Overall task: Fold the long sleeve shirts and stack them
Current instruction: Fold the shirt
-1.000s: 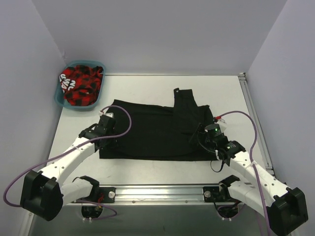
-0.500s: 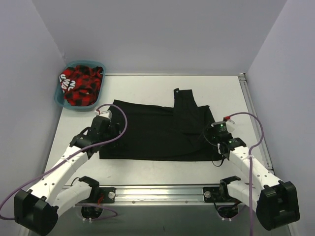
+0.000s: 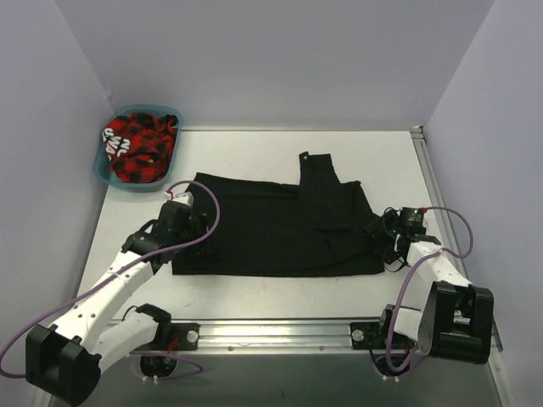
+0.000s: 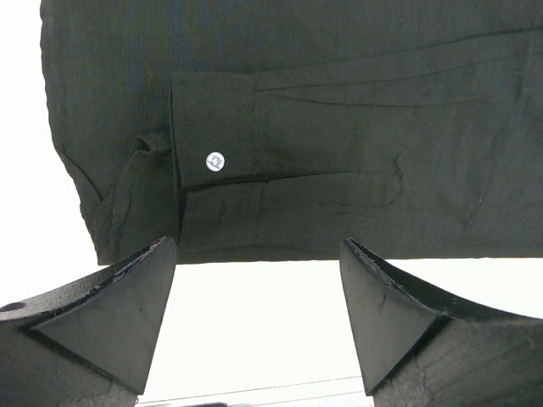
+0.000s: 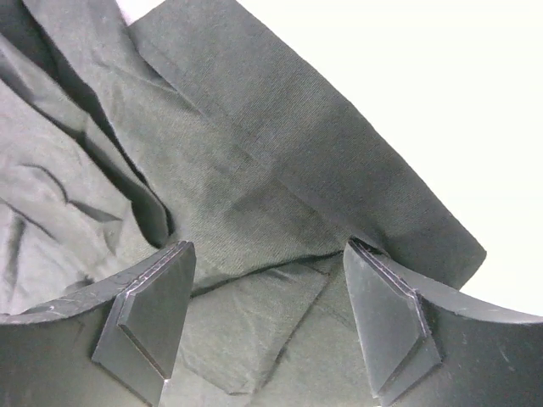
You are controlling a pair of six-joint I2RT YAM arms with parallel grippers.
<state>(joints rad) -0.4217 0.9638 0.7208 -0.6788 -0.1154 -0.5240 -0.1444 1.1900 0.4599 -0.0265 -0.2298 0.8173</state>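
From above, the black shirt (image 3: 271, 231) is seen spread flat on the tabletop (image 3: 280, 157), between the two sets of fingers. The left fingers (image 3: 192, 222) are placed at its left edge, the right fingers (image 3: 376, 231) at its right edge. A teal basket (image 3: 109, 174) with red-and-black cloth (image 3: 140, 144) is set well beyond the left fingers.

At the left wrist, the left fingers (image 4: 119, 314) are spread wide with only bare tabletop between them. The shirt's folded cuff (image 4: 216, 131) and its pale button (image 4: 215, 160) lie just ahead.

At the right wrist, the right fingers (image 5: 153, 314) are parted, nothing is gripped, and creased shirt cloth lies between and beyond them.
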